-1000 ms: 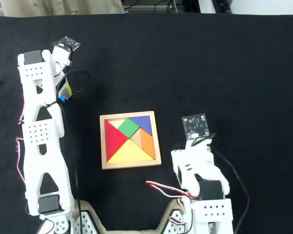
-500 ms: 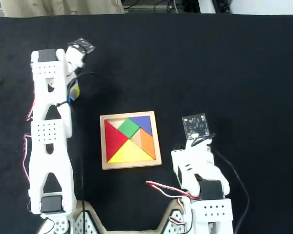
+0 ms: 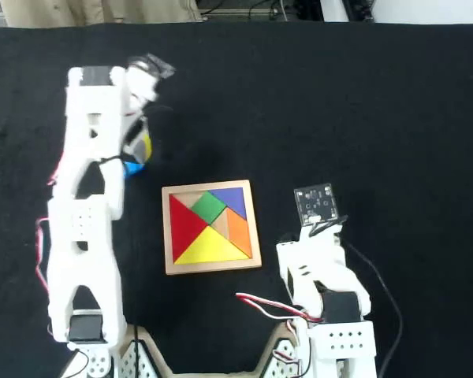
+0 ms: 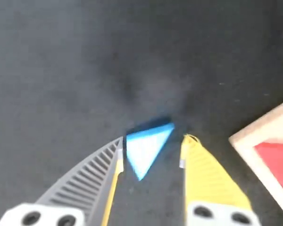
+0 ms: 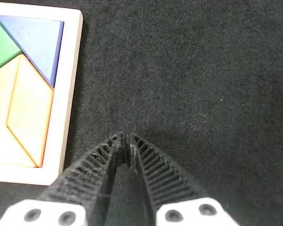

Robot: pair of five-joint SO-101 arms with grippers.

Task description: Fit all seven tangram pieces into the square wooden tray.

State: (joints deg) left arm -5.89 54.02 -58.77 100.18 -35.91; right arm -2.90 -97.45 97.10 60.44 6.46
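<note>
Jaws of the left gripper [image 4: 153, 141] are pinching a light blue triangle [image 4: 144, 150], 1 grey finger and 1 yellow finger closing on its 2 sides, with its shadow lying on the black table [image 3: 363, 118] beneath. In the high view this gripper is hanging in the upper left of the frame, at the end of the long white left arm [image 3: 83, 236], and the triangle is showing as a blue spot just above and to the left of the tray [image 3: 213, 266].

Jaws of the right gripper [image 5: 127, 141] are pressing together, clenched on nothing, and pointing down at the table just beside the tray's right rim. The right arm [image 3: 331, 315] is sitting folded in the lower right of the high view.

The tray is lying flat in the middle of the frame, between the 2 arms. Inside it, a red triangle [image 3: 183, 224] is filling the left part, a yellow triangle [image 3: 210, 248] the bottom, a green square [image 3: 208, 207] is sitting near the top centre, a dark blue piece [image 3: 232, 197] is occupying the upper right corner and an orange piece [image 3: 237, 228] is lying along the right side. 2 pale patches are showing, 1 at the upper left corner and 1 at the centre; whether they are pieces or bare floor I cannot tell.
</note>
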